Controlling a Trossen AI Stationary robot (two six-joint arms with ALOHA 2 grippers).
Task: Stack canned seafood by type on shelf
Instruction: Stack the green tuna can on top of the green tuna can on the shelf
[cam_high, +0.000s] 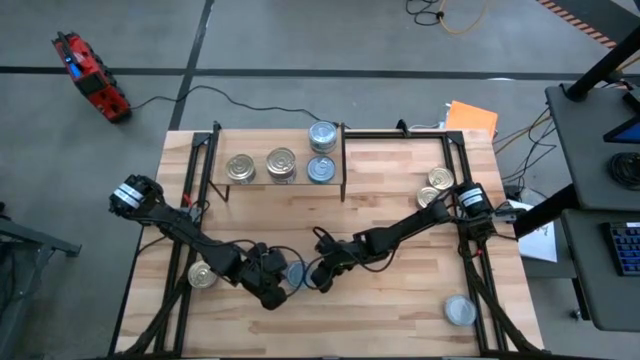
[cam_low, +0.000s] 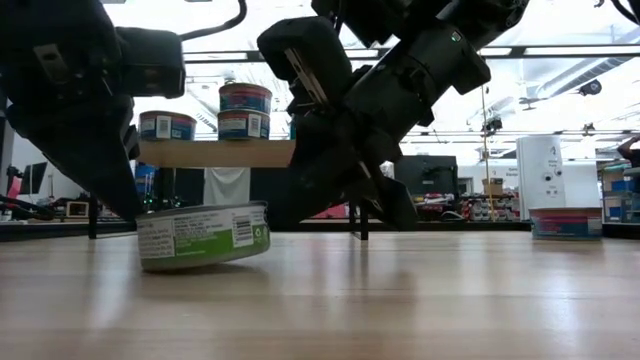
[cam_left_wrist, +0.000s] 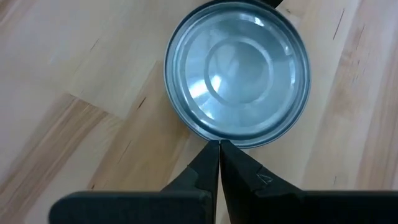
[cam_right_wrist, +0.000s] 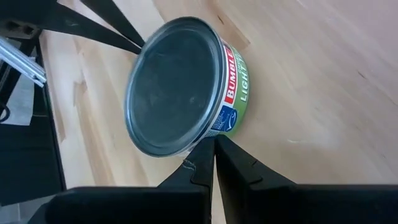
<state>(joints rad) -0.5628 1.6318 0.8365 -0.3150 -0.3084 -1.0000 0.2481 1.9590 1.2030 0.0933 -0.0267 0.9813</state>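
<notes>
I've got both arms down low at the near-centre of the table, noses meeting over one silver-lidded tin. Left gripper is clenched, fingers pressed flat together w/ nothing between them, tips right at the tin's rim. Right gripper is likewise pinched closed on nothing, tips at the rim of the same tin, coming from the opposite side. That tin has a green label; in the low view it sits slightly tilted, one edge lifted off the wood, w/ the left arm's dark bulk above it on one side and the right arm's on the other. Shelf stands at the far side of the table, left of centre, dark end panel on its right. On it: two gold-lidded tins side by side, gold tin A and gold tin B, then a silver pair, shelf tin w/ a far tin just behind it in the overhead; low view shows one tin stacked on another there. Loose ones: a gold tin by the left arm near the left edge, two gold tins beside the right arm's base, touching or nearly so, and a silver corner tin alone near the right front corner, well apart from everything.
</notes>
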